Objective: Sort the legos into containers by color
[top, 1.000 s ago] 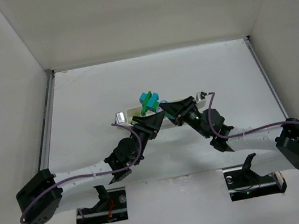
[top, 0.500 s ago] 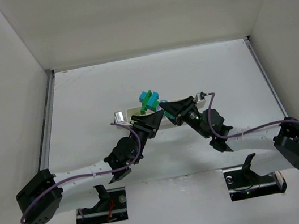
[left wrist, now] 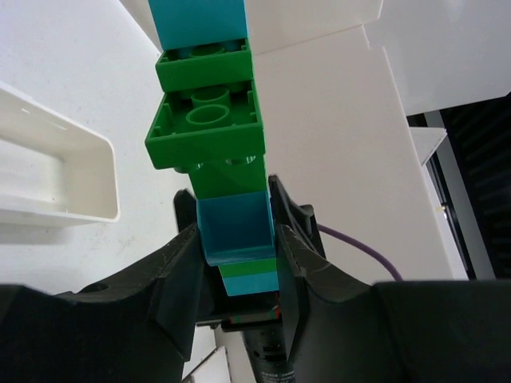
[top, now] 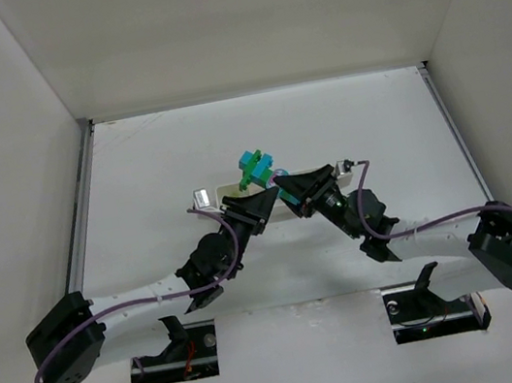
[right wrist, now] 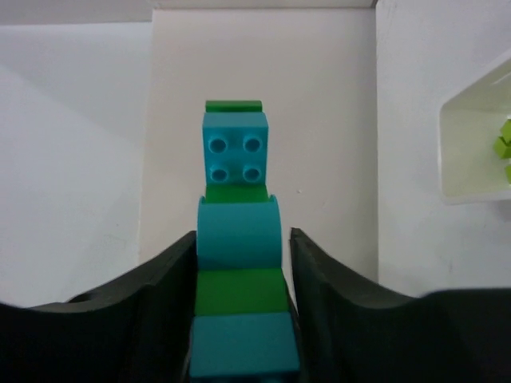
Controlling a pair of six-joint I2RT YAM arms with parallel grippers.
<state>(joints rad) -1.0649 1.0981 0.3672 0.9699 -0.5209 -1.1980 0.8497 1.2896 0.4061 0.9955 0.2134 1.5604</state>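
aloft, lego cluster (top: 254, 168) clamped in left gripper (left wrist: 235, 233); right gripper (right wrist: 243, 243) astride it — jaws a touch slack

In the overhead view the left gripper (top: 257, 194) and right gripper (top: 282, 189) hide part of the tray (left wrist: 100, 187). The brick stack (left wrist: 209, 120) runs past the left wrist view's top edge and the right wrist view's bottom edge. Yellow-green bricks (right wrist: 503, 148) in the tray are cut off at that view's right edge. Whether the right gripper presses the stack is unclear.
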